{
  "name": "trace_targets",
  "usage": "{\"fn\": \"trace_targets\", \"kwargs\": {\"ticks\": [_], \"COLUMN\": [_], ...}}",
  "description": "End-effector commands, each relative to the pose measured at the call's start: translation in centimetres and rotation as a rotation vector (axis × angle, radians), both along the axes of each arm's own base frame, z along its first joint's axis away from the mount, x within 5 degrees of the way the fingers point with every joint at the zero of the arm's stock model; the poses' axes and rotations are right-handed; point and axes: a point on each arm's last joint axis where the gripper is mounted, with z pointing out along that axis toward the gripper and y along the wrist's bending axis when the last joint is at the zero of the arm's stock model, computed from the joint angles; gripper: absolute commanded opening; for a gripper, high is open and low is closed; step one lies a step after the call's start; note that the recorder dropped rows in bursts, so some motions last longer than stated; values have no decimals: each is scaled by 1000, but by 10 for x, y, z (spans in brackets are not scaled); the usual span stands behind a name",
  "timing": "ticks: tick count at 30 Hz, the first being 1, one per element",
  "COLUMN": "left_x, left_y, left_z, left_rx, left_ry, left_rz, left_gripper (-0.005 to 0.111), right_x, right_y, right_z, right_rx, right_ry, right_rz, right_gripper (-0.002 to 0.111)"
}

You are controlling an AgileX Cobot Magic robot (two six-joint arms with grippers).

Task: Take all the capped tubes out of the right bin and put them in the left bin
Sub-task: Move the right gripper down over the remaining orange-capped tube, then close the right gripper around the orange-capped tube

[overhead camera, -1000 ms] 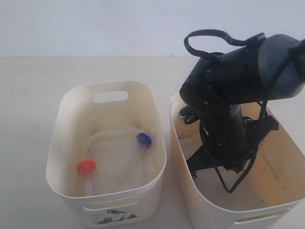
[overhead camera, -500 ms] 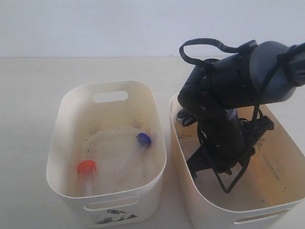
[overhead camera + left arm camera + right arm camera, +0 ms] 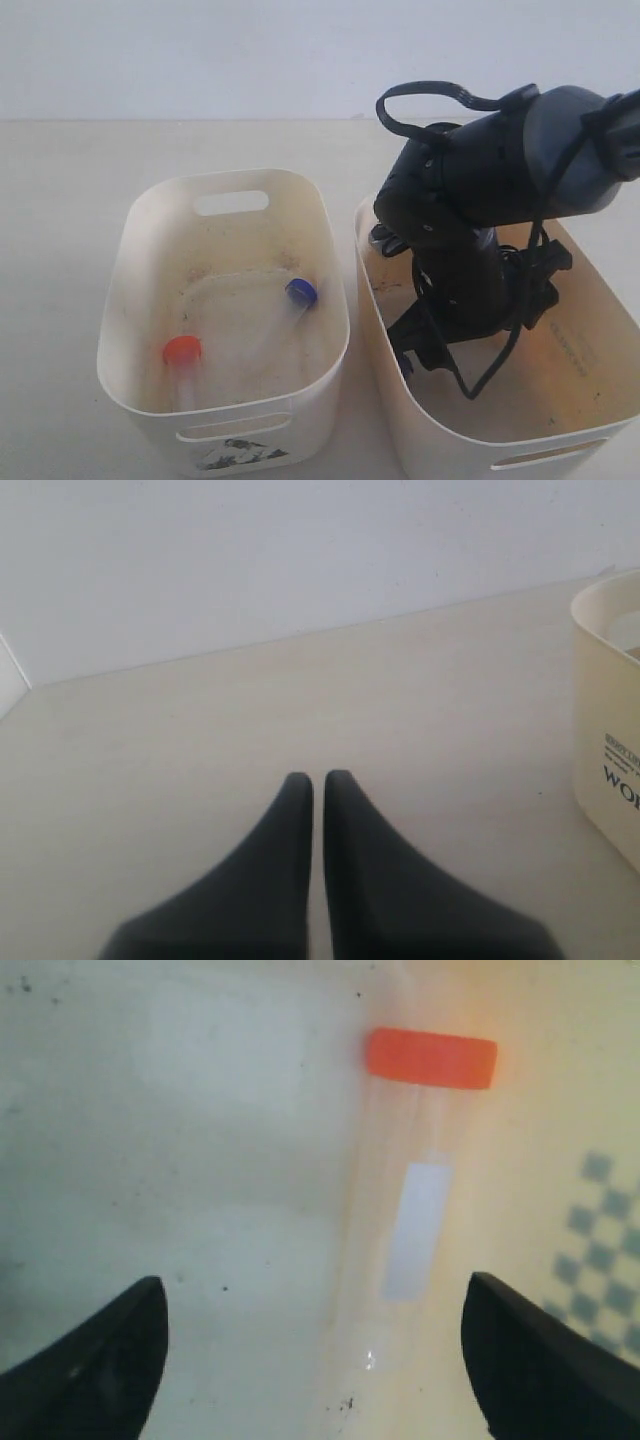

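The left gripper (image 3: pixel 317 777) hovers over the bare cream table (image 3: pixel 200 730), its two dark fingers pressed together and holding nothing. At the edge of its wrist view is a cream tub wall (image 3: pixel 600 720) with dark printed letters.

In the exterior view the left bin (image 3: pixel 118 300) sits on the left. Two capped tubes lie on its floor: an orange-capped tube (image 3: pixel 183 352) near the front wall and a blue-capped tube (image 3: pixel 300 292) toward the right side. Neither has moved since a second ago.

Just beside it is the right bin (image 3: pixel 430 425), with the black right arm (image 3: pixel 480 190) reaching down into it. Compared with a second ago, the arm's bulky housing sits slightly further left and lower.

In the right wrist view the right gripper (image 3: pixel 312 1285) is spread wide, its fingers (image 3: pixel 100 1360) far apart and gripping nothing. Between them a clear tube with an orange-red cap (image 3: pixel 400 1200) lies flat on the bin's yellowish floor, touching neither finger. A patch of small grey squares (image 3: pixel 600 1220) marks the wall beside it.
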Motion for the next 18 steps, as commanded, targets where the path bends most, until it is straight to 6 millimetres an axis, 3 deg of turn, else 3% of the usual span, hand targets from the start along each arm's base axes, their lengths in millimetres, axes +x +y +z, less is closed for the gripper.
{"fn": "trace_targets", "kwargs": {"ticks": [1, 11, 18], "left_x": [0, 0, 0], "left_y": [0, 0, 0], "left_z": [2, 2, 2], "left_rx": [-17, -17, -17], "left_ry": [-12, -12, -12], "left_rz": [-1, -1, -1], "left_gripper": [4, 4, 4], "right_x": [2, 7, 4], "right_y": [-1, 4, -3], "right_z": [-3, -64, -61], "right_rx": [-15, -52, -137], "right_ry": [-19, 60, 95], "right_rz": [0, 2, -12], "right_gripper": [76, 76, 76]}}
